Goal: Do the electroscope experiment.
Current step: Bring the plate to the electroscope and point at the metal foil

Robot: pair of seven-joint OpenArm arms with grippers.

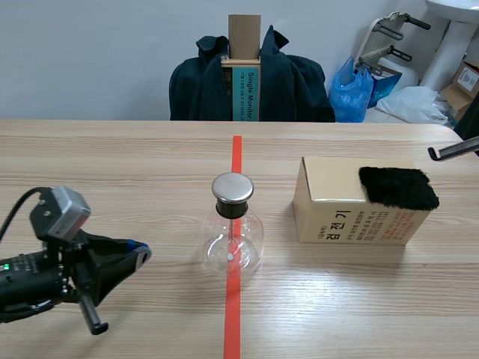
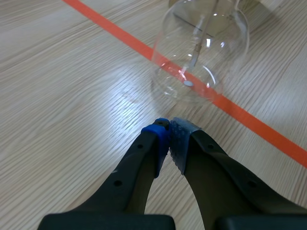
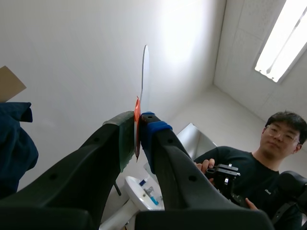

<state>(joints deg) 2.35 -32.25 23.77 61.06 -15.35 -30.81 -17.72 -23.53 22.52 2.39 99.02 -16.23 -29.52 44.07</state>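
Your electroscope (image 1: pixel 233 230), a glass flask with a metal cap, stands on the surface (image 1: pixel 112 164), on the red tape line (image 1: pixel 236 153). Your left pincer (image 2: pixel 169 128) sits closed on nothing, just short of the flask. Your right pincer (image 3: pixel 138 125) clamps a thin pale plate (image 3: pixel 145 72), held up in the air. Black fur (image 1: pixel 398 187) lies on the box (image 1: pixel 337 217).

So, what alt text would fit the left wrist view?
The left arm's tool, fingers shut on nothing, points at a clear glass electroscope flask standing on an orange-red tape line across a wooden table.
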